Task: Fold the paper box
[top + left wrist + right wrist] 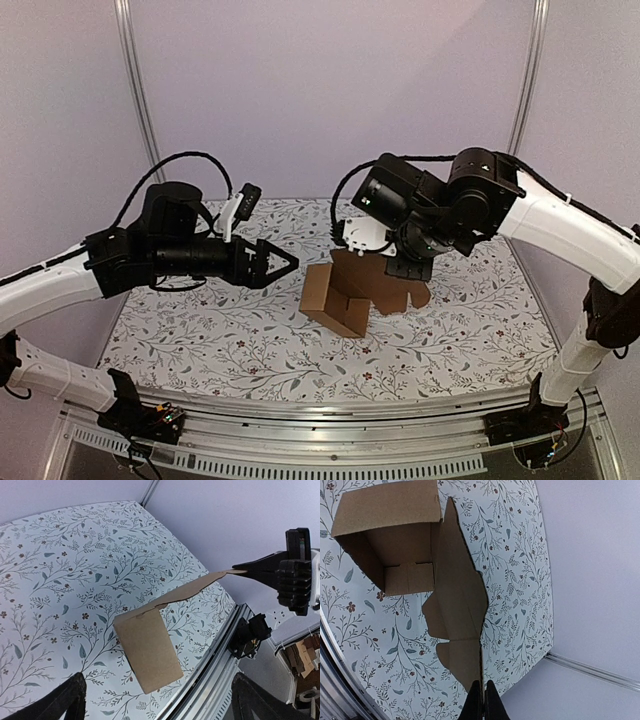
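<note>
The paper box (340,297) is plain brown cardboard, partly set up, and stands on the flowered table mid-scene with its long lid flap (395,285) raised toward the right. My right gripper (481,696) is shut on the edge of that flap (457,605); the box's open inside (395,545) shows beyond it. In the left wrist view the box's side panel (150,652) faces me and the flap (195,589) runs up to the right gripper's fingers (257,570). My left gripper (280,263) is open and empty, a short way left of the box, not touching it.
The table's metal front rail (210,672) runs close beside the box in the left wrist view. The back wall and corner posts (135,90) bound the table. The right arm's base mount (250,635) sits on the rail.
</note>
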Tool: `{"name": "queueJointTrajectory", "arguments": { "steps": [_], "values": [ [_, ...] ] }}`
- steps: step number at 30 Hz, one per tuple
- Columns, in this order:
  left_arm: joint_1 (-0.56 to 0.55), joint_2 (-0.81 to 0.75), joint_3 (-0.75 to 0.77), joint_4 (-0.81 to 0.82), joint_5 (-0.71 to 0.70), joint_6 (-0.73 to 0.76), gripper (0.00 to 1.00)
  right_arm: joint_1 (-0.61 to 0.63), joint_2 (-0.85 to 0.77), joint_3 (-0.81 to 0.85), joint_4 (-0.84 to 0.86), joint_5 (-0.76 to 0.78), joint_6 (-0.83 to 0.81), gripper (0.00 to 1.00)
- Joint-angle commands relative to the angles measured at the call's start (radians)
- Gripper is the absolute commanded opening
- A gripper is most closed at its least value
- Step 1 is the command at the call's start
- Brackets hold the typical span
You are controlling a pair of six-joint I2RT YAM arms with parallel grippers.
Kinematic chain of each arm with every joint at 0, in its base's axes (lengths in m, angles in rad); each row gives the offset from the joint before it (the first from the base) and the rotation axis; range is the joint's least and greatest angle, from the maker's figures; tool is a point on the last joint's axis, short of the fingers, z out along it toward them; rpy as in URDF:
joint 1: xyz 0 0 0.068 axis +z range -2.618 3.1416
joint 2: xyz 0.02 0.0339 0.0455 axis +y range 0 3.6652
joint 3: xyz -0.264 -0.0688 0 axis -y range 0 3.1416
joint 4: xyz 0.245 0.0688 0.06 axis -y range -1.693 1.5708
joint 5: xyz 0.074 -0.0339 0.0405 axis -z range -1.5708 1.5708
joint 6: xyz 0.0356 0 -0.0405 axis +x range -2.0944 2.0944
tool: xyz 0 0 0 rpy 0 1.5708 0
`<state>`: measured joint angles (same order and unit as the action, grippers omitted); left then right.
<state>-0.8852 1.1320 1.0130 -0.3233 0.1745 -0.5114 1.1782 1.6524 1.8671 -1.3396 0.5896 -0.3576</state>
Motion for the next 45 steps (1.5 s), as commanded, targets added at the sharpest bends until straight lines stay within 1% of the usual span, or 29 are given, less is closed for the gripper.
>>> {"name": "queueJointTrajectory", "arguments": {
  "steps": [1, 5, 13, 17, 22, 26, 33, 39, 45],
  "values": [
    [0.011, -0.021, -0.040, 0.016, 0.004, -0.006, 1.00, 0.006, 0.073, 0.047, -0.346, 0.007, -0.034, 0.00],
    [0.011, -0.040, -0.060, 0.002, -0.005, -0.006, 1.00, 0.006, 0.117, 0.059, -0.355, -0.017, -0.048, 0.00],
    [0.012, -0.058, -0.099, -0.004, -0.034, 0.006, 0.99, 0.006, 0.190, 0.101, -0.323, 0.009, -0.079, 0.01],
    [0.014, -0.041, -0.122, 0.003, -0.077, 0.011, 0.99, 0.006, 0.224, 0.141, -0.285, 0.009, -0.097, 0.08],
    [0.021, -0.030, -0.152, 0.024, -0.119, 0.008, 0.99, 0.005, 0.243, 0.154, -0.215, 0.006, -0.126, 0.24],
    [0.030, 0.000, -0.182, 0.064, -0.123, -0.010, 1.00, 0.005, 0.252, 0.156, -0.152, -0.014, -0.145, 0.33],
    [0.035, 0.096, -0.201, 0.134, -0.125, -0.034, 0.99, 0.006, 0.263, 0.155, -0.051, -0.036, -0.181, 0.39],
    [0.047, 0.126, -0.211, 0.159, -0.154, -0.040, 1.00, -0.016, 0.275, 0.156, 0.043, -0.035, -0.207, 0.43],
    [0.056, 0.126, -0.227, 0.160, -0.155, -0.043, 1.00, -0.067, 0.300, 0.156, 0.128, 0.039, -0.196, 0.48]
  ]
}}
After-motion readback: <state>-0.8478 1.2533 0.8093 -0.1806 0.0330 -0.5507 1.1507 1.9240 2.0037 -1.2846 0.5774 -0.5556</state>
